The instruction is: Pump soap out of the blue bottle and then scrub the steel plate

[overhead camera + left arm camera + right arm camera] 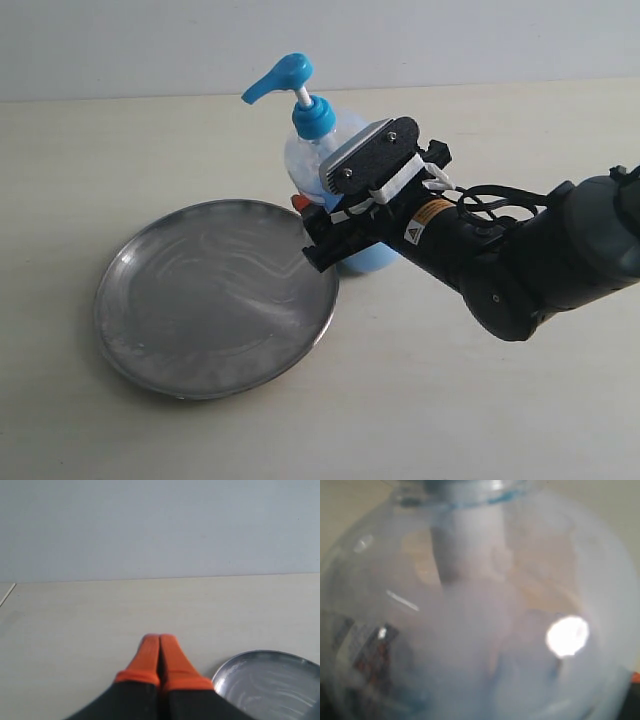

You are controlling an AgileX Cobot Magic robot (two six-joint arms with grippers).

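1. The steel plate (215,300) lies flat on the pale table (450,400), nearest, its surface streaked.
2. The left gripper (159,639) hangs high above the table, its orange fingertips pressed together on nothing.
3. The right gripper (312,225) reaches in from the right on a down-angled arm and is clamped around the blue bottle (318,120), low on its body.
4. The bottle stands upright just behind the plate's right rim, with pale soap (375,258) filling its lower part.
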